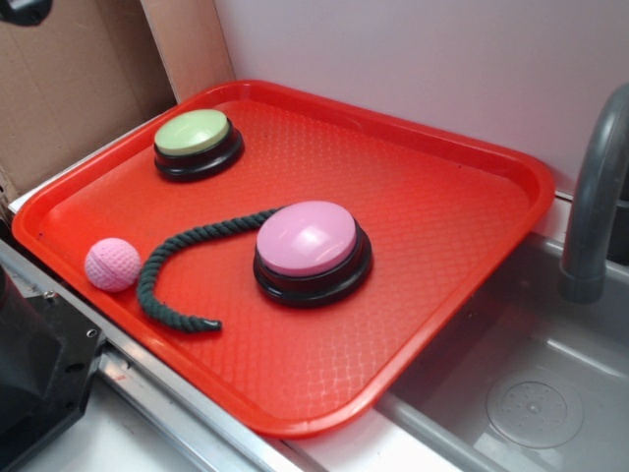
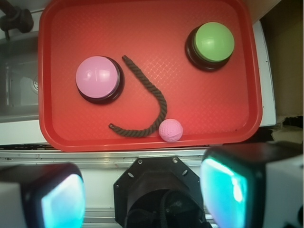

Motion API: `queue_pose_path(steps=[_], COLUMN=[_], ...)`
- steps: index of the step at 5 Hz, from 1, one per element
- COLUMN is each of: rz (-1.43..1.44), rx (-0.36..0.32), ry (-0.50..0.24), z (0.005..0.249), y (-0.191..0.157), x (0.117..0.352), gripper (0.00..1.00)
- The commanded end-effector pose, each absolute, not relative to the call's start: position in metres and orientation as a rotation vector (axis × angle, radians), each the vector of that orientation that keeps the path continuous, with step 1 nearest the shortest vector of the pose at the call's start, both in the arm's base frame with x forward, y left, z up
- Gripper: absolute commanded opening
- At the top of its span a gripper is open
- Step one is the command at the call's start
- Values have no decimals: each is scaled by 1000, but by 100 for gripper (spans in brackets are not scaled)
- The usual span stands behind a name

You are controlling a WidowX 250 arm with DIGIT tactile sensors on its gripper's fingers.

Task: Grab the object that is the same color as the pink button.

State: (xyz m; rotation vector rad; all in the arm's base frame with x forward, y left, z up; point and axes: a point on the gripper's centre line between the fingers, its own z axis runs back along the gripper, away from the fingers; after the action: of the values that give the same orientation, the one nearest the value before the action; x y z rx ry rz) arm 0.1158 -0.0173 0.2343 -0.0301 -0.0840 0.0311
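The small dimpled pink ball point(image 1: 112, 264) point(image 2: 171, 130) lies on the red tray point(image 1: 442, 197) point(image 2: 142, 38) near its front rim, touching the bend of a dark green rope point(image 1: 162, 270) point(image 2: 159, 102). The pink button point(image 1: 307, 239) point(image 2: 97, 77), a glossy dome on a black base, stands mid-tray. In the wrist view my gripper point(image 2: 142, 190) hangs high above the tray's near edge, over the robot's black base point(image 2: 156, 190). Its fingers point(image 2: 223, 185) are spread wide with nothing between them. The gripper does not show in the exterior view.
A green-topped button point(image 1: 194, 133) point(image 2: 214, 42) stands at the tray's far corner. A grey sink point(image 1: 531, 374) point(image 2: 14, 80) with a faucet point(image 1: 595, 197) adjoins the tray. Cardboard point(image 1: 69, 79) stands behind it. The robot base point(image 1: 29, 374) sits by the ball's side.
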Motion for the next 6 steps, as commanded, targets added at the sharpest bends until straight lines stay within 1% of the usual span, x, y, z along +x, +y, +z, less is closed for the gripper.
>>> queue_pose_path(steps=[1,2,3,4,5,6], rz=[31,-26,-59,-120,-112,-106], rx=[-30,-43,-9,12,35,48], ry=[-84,-78,-104,-107,-92,-73], z=[234,205,182,142,104,75], y=[-17,4,20,29,26,30], x=[116,118,120,126,130,131], gripper=[100,100,100,100,100,100])
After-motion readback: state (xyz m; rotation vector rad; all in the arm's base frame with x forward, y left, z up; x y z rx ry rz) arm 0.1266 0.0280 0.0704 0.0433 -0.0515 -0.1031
